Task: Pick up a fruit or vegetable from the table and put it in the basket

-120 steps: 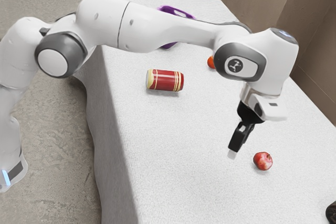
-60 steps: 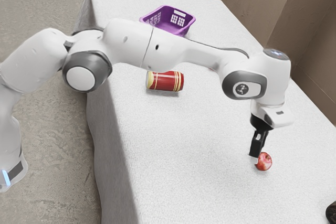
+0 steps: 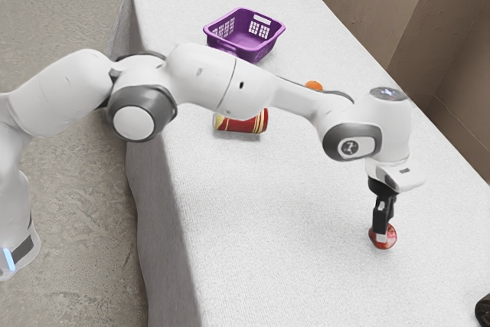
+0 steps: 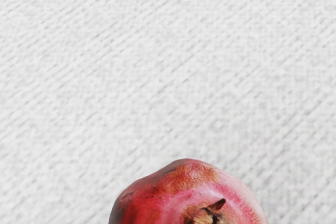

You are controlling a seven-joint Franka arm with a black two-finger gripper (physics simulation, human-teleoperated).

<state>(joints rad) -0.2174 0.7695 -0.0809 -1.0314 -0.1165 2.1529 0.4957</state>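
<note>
My gripper (image 3: 383, 236) is down at a red pomegranate (image 3: 393, 239) on the white cloth, overlapping part of the fruit; whether it has closed on it I cannot tell. In the wrist view the top of the pomegranate (image 4: 173, 198), with its brown crown, lies just under the hand. A purple basket (image 3: 265, 50) with perforated walls stands upright toward the far end of the table. An orange fruit (image 3: 314, 85) sits beyond the forearm, partly hidden by it.
Between basket and hand, a red and cream can (image 3: 246, 122) lies on its side, partly behind the arm. A dark object (image 3: 483, 311) is at the exterior view's lower right corner. The white-covered table (image 3: 268, 243) has a long edge on the exterior view's left.
My hand has moved toward the exterior view's right and lowered from above and beside the pomegranate down to it. The arm has uncovered the basket and the orange fruit.
</note>
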